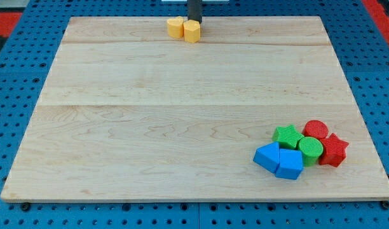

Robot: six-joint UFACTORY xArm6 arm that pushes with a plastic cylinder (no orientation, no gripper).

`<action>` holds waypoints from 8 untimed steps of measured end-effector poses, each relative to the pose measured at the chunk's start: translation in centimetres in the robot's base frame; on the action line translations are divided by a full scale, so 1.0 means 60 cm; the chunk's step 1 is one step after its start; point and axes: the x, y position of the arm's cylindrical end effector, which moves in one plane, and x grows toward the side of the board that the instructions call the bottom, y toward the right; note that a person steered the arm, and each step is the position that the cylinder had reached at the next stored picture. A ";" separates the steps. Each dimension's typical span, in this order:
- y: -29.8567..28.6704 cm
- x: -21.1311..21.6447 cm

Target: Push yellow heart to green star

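Note:
Two yellow blocks sit side by side at the view's top edge of the wooden board (182,121). The left one (175,27) looks like the yellow heart; the right one (192,30) looks hexagonal. My tip (194,21) comes down from the view's top and stands just behind the right yellow block, touching or nearly touching it. The green star (287,136) lies far off at the view's bottom right, in a tight cluster of blocks.
The cluster around the green star holds a red cylinder (316,130), a green cylinder (311,150), a red star (334,150) and two blue blocks (268,156) (289,165). A blue pegboard (23,76) surrounds the board.

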 end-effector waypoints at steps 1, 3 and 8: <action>0.000 0.011; -0.001 -0.032; -0.061 0.070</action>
